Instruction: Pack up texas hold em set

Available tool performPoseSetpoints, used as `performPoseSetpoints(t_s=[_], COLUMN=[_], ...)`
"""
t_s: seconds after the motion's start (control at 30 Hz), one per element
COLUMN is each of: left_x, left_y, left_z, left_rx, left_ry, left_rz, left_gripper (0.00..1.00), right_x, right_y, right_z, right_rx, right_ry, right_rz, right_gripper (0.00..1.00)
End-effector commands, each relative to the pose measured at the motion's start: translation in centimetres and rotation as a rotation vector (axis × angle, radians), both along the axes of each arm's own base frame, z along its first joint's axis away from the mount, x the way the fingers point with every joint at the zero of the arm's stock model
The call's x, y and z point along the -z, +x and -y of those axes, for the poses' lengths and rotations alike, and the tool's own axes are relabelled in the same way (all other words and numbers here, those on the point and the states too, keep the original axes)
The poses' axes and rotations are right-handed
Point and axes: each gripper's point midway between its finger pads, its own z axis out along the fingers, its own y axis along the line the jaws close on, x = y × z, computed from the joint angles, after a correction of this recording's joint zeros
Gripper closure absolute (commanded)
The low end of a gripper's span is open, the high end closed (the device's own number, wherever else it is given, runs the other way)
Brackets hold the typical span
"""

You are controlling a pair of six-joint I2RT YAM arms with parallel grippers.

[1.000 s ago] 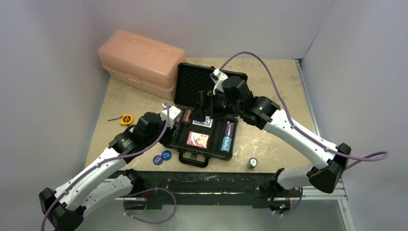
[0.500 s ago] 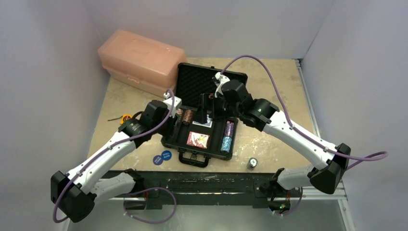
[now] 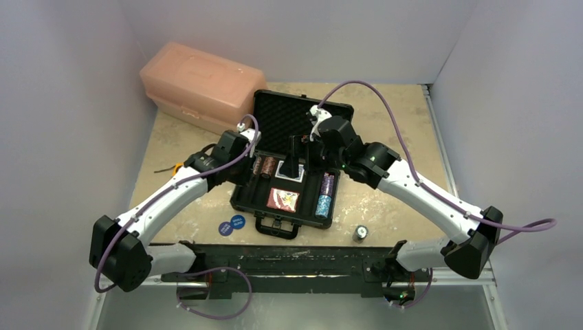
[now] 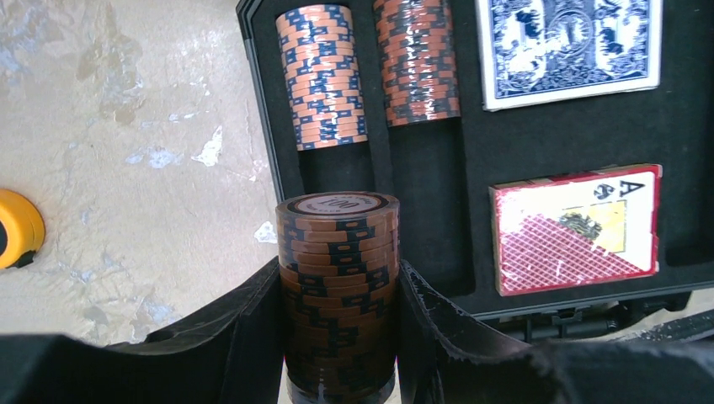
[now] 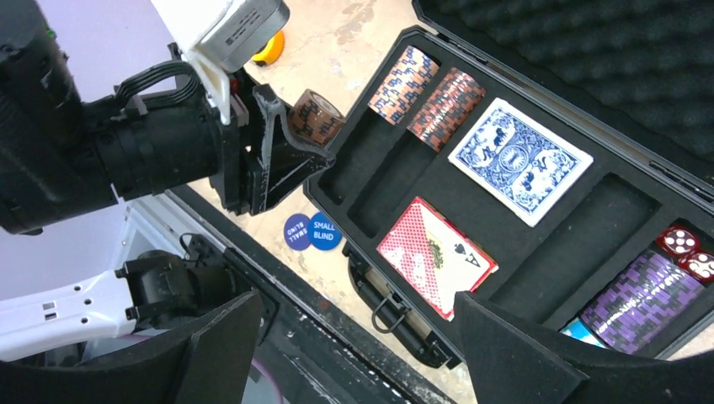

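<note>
The open black case [image 3: 289,218] holds two orange chip stacks [image 4: 324,76], a blue deck [image 4: 568,46], a red deck [image 4: 572,227] and purple chips [image 5: 644,299]. My left gripper [image 4: 338,278] is shut on a brown chip stack [image 4: 338,252], held over the case's left rim by an empty slot; it also shows in the right wrist view. My right gripper [image 5: 362,337] is open and empty above the case's middle [image 3: 300,159]. Two blue discs [image 3: 232,225] lie on the table left of the handle.
A pink plastic box [image 3: 203,86] stands at the back left. A yellow tape measure [image 4: 17,227] lies left of the case. A small dark round object [image 3: 359,234] sits at the front right. The case lid [image 3: 282,120] stands open behind.
My left arm has swung away from me and to the right, carrying the brown chip stack up to the case's left rim. My right gripper has barely moved.
</note>
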Motion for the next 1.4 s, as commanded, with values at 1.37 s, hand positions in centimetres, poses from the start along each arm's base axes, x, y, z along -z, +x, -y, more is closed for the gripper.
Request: performPoseSetpoints(t_s=[1.37], left_x=[4.3], left_y=[3.2], left_z=[-0.6], left_rx=[-0.059], left_ry=[0.156], left_rz=[-0.159], left_gripper=[1.00], right_x=[1.4], right_y=[0.1], right_z=[2.7], right_rx=[0.021], right_ry=[-0.040], right_rz=[0.039], right_gripper=[0.10])
